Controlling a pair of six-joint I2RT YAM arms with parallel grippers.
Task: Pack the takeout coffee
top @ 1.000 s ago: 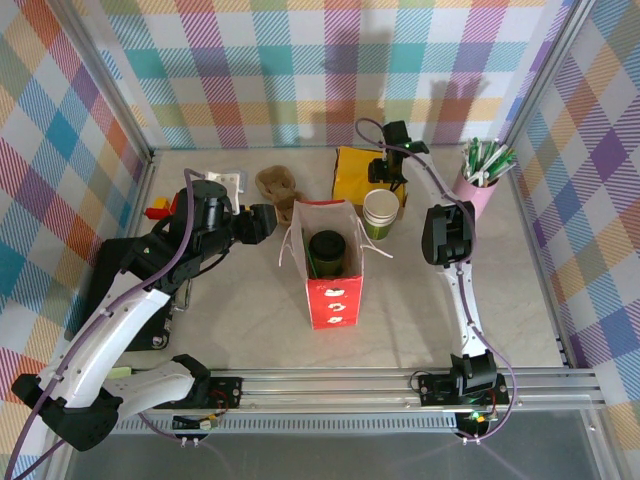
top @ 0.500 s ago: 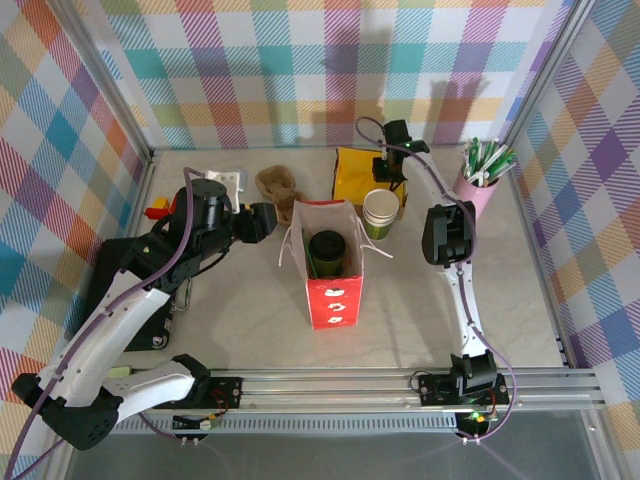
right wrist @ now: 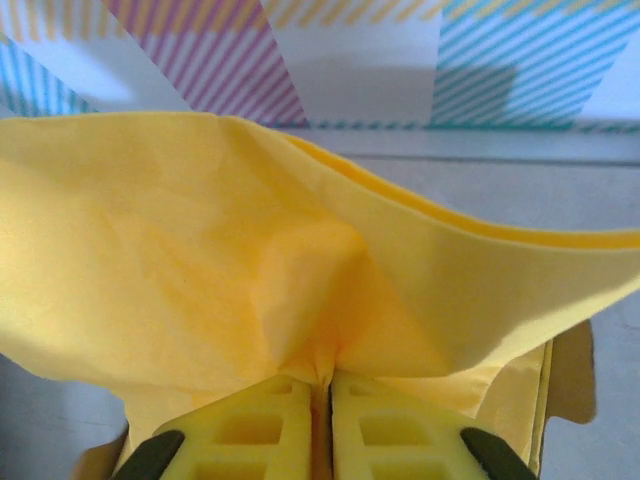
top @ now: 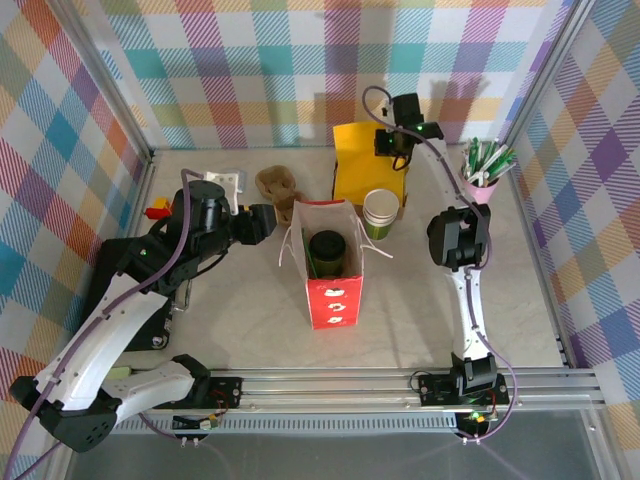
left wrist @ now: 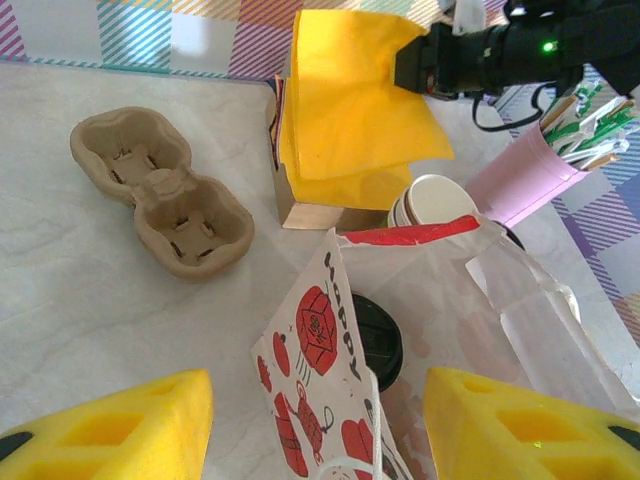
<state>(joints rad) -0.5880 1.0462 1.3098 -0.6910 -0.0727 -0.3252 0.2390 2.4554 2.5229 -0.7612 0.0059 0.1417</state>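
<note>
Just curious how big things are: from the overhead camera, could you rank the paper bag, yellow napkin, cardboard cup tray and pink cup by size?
1. paper bag.
2. yellow napkin, though held up nearer the camera, so maybe flattered.
3. cardboard cup tray and pink cup: too alike to rank.

— Where's the takeout coffee (top: pixel 327 250)?
— Centre of the top view, standing upright inside the open paper bag (top: pixel 331 298).
— Closed?
— Yes. Round black lid (left wrist: pixel 384 338) on, green body below it.

R tool (right wrist: pixel 328 388) pinched, far back; L tool (left wrist: pixel 320 425) agape.
</note>
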